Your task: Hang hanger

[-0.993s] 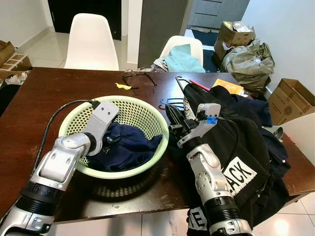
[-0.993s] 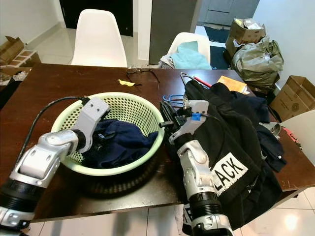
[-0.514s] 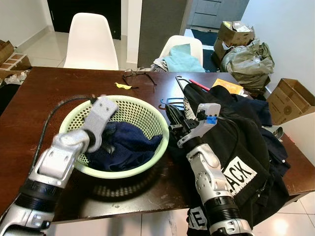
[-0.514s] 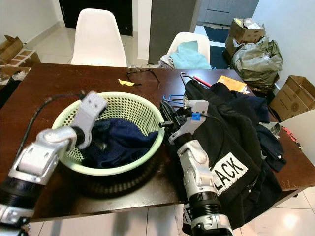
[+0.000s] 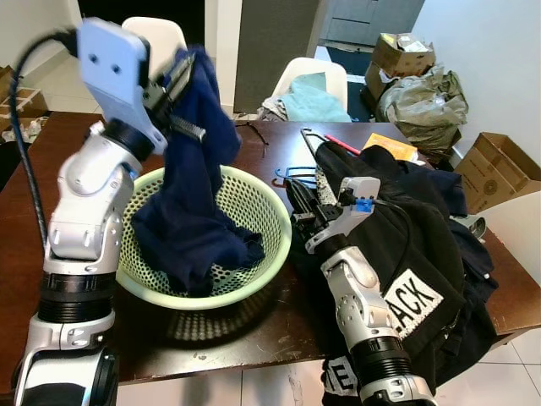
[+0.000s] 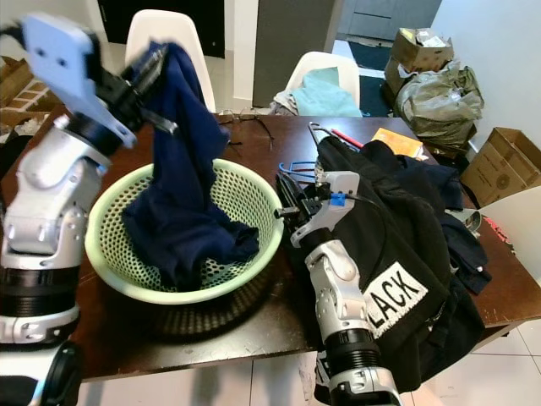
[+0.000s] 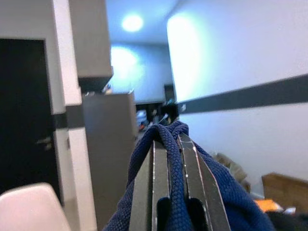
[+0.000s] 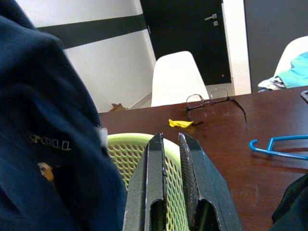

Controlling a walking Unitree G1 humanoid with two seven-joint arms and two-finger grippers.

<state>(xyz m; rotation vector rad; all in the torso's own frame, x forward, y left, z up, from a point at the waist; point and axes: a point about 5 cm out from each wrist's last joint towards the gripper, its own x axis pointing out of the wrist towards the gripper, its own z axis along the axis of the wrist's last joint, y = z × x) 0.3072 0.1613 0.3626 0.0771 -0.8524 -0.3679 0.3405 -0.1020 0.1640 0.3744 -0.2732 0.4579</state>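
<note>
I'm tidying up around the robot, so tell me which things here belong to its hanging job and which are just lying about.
In the job: left gripper, navy garment, green basket, blue hanger, right gripper.
Lying about: glasses, yellow scrap, black clothes pile, boxes.

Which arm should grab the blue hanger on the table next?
Right. The right hand is empty and beside the blue hanger, while the left hand is raised, clamped on the navy garment.

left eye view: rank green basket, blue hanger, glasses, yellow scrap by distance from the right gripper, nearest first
From the right gripper:
1. green basket, rim just to its left
2. blue hanger, on the table just behind it
3. glasses, farther back, left of centre
4. yellow scrap, beside the glasses; too close to call between these two
</note>
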